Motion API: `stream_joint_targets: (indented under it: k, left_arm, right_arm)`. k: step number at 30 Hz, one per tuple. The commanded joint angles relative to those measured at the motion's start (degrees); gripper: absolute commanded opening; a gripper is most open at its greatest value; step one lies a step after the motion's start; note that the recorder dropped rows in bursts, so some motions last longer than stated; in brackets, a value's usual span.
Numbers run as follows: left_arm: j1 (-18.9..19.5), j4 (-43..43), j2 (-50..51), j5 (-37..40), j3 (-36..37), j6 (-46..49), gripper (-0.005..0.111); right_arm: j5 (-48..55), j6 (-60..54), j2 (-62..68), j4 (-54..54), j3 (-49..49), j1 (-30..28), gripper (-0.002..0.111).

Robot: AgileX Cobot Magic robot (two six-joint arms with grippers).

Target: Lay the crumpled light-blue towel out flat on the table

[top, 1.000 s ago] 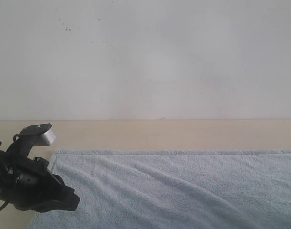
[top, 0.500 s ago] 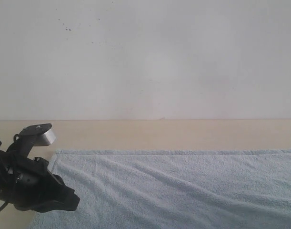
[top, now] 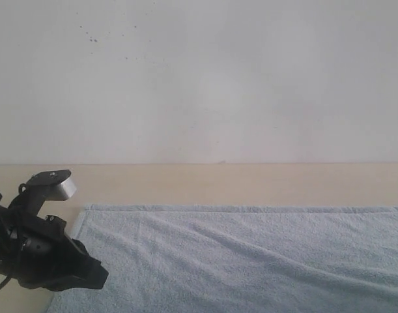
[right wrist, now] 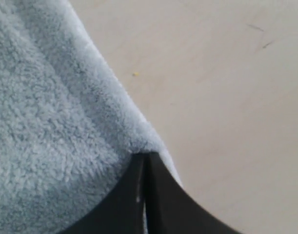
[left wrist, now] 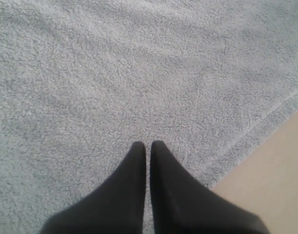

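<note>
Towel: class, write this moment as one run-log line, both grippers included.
towel: mostly spread, shallow ripples | left gripper: shut, over towel near hem | right gripper: shut on towel edge | table: visible beyond hem

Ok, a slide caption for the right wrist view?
Right gripper shut on the edge of the light-blue towel, folds converging at its tips, bare cream table beside.

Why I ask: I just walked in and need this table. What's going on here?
A two-armed robot is spreading a light-blue towel on the cream table. The towel lies mostly flat, with soft ripples across it. The left hand is shut, its tips over the terry near a hem. The right hand is shut right at the towel's edge; whether it pinches fabric is unclear.
</note>
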Motion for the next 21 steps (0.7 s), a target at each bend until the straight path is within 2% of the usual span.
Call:
stream_joint_targets:
  k: [1, 12, 17, 21]
  left_arm:
    - [-0.3, 1.1, -0.5, -1.8, 0.3, -0.9, 0.004]
    - [-0.3, 0.1, -0.6, -4.2, 0.3, -0.9, 0.004]
    - [-0.2, -2.1, -4.0, -12.1, 0.3, -0.9, 0.004]
    - [0.2, -1.8, -11.5, -20.3, 0.3, -1.3, 0.004]
  right_arm:
    - [1.1, 3.8, 0.5, -5.4, 0.0, -0.6, 0.000]
    - [-2.9, 1.4, -4.7, 4.4, 0.0, -0.6, 0.000]
    - [-3.8, 0.5, -11.0, 13.4, 0.0, -0.6, 0.000]
    - [-4.1, -9.9, -15.2, 27.4, 0.0, 1.3, 0.000]
